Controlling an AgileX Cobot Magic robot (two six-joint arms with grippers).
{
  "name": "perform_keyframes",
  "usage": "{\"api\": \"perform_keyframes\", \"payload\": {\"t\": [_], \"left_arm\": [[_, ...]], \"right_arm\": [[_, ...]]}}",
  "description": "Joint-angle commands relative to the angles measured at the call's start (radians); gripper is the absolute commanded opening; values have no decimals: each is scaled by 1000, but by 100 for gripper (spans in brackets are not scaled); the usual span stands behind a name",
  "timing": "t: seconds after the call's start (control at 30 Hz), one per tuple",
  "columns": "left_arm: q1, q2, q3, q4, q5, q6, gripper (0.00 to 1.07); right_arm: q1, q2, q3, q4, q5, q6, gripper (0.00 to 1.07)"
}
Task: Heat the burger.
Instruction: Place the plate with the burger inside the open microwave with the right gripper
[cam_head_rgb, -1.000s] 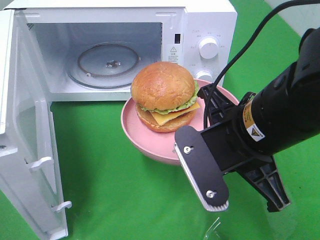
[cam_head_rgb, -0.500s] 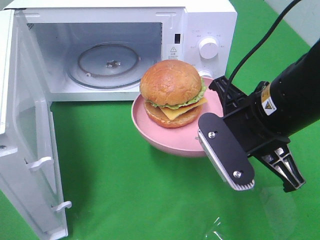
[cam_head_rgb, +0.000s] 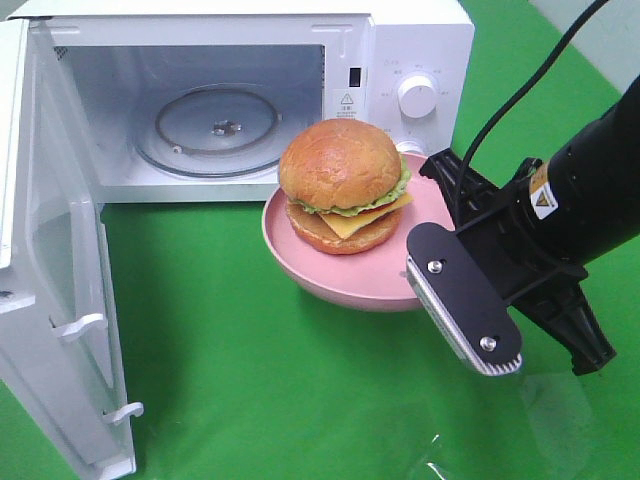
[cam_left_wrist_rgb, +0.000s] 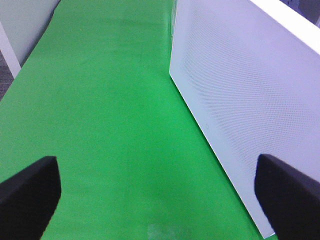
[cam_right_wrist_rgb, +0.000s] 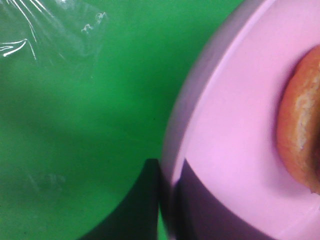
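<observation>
The left gripper (cam_left_wrist_rgb: 157, 200) is spread wide above the green cloth (cam_left_wrist_rgb: 100, 100), with nothing held. The microwave (cam_head_rgb: 400, 60) is seen with its door (cam_head_rgb: 50, 250) swung open. In front of the opening, the burger (cam_head_rgb: 345, 185) is seated on the pink plate (cam_head_rgb: 330, 280), the rim of which is clamped by the right gripper (cam_right_wrist_rgb: 167, 172).
</observation>
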Motion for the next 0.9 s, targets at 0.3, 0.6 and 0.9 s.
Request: {"api": "perform_keyframes", "payload": {"t": [0.3, 0.6, 0.9], "left_arm": [[0, -20, 3, 0, -14, 2, 98], [0, -20, 3, 0, -14, 2, 98], [0, -20, 3, 0, -14, 2, 98]], "right_arm": [[36, 10, -11, -15, -141, 24, 0], [41, 81, -72, -21, -155, 48, 0], [88, 152, -141, -20, -159, 80, 0]]}}
